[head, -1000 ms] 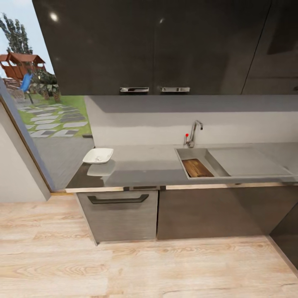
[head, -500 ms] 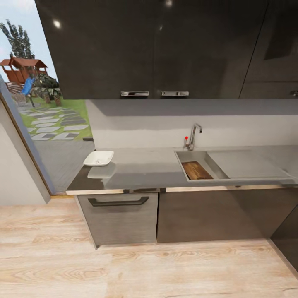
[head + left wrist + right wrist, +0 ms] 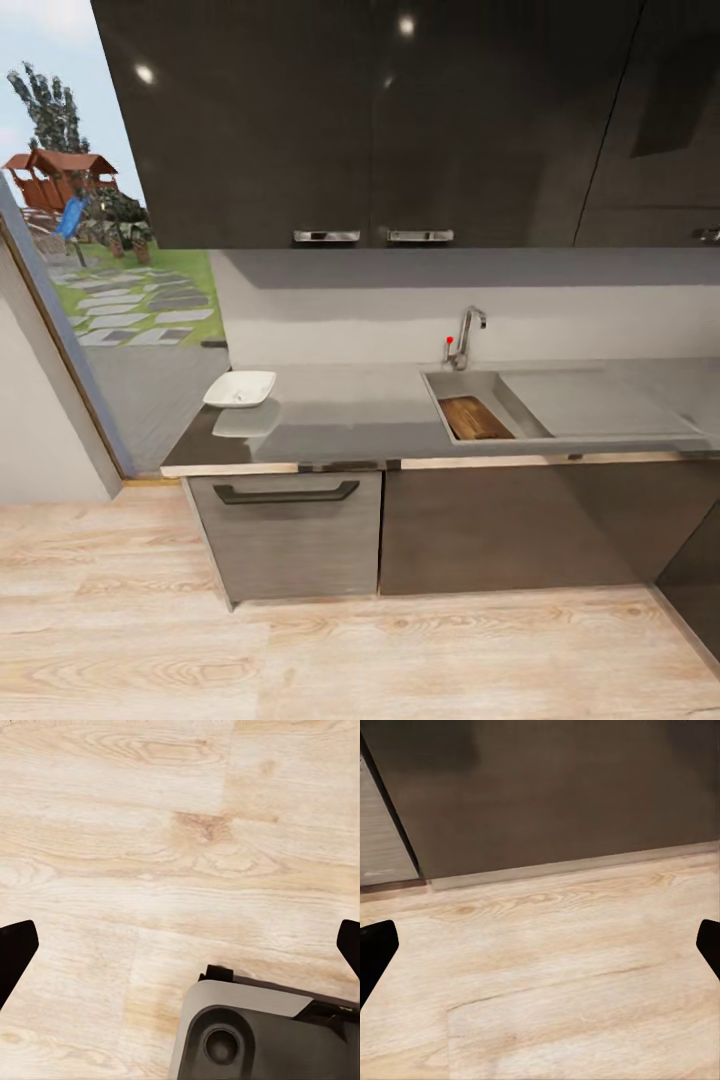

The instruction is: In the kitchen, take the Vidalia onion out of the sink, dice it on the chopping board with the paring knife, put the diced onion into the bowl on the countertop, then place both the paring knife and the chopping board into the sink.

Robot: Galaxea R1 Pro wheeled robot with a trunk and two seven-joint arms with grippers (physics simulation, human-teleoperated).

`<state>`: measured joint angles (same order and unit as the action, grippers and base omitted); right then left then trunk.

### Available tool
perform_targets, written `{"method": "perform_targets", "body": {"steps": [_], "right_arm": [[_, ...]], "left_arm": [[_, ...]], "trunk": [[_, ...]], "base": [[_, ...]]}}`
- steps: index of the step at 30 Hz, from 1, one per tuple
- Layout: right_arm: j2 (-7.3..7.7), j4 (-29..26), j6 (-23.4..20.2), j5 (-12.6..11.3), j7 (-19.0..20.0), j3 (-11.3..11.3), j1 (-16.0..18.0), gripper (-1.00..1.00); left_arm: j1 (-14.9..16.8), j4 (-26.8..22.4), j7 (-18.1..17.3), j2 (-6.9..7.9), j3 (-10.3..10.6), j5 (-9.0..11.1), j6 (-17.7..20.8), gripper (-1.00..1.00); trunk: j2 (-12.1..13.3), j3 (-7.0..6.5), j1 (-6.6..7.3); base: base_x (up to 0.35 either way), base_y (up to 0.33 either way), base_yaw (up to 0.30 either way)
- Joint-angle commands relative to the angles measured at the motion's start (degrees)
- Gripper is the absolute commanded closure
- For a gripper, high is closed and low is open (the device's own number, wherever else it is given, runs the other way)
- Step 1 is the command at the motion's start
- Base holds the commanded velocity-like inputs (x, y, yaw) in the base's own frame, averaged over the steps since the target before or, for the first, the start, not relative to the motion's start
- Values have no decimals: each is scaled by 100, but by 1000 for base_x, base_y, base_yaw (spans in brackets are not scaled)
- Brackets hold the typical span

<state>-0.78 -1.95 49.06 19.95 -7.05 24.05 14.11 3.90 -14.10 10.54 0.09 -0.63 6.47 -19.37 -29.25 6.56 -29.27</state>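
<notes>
Head view shows, from left to right, the white bowl (image 3: 239, 388) near the left end of the countertop (image 3: 340, 415), then the sink (image 3: 483, 384) with the chopping board (image 3: 475, 418) lying inside its basin, and compared with a second ago the whole picture has shifted so that the counter looks a little smaller, which I judge is the camera moving back, not the things. The paring knife I cannot make out in the basin. Left gripper (image 3: 180, 945) and right gripper (image 3: 540, 945) both hang over the wood floor (image 3: 350, 650) with fingers spread wide and nothing between them, so the task seems nearly or fully done.
</notes>
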Motion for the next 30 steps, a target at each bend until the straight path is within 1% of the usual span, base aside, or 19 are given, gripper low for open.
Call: {"method": "perform_targets", "body": {"steps": [1, 21, 30], "right_arm": [[-1, 2, 8, 62, -54, 13, 4, -100], [-1, 10, 1, 62, -51, 4, 4, -100], [13, 25, -31, 59, -51, 14, 4, -100]], "left_arm": [[5, 3, -8, 0, 8, 56, -23, -100], [5, 4, -8, 0, 2, 56, -23, -100], [3, 6, -8, 29, -13, 67, -21, -100]], "trunk": [[-9, 1, -3], [-9, -180, -3], [-9, -201, -3]], "base": [[0, 0, 0], [0, 0, 0], [0, 0, 0]]}}
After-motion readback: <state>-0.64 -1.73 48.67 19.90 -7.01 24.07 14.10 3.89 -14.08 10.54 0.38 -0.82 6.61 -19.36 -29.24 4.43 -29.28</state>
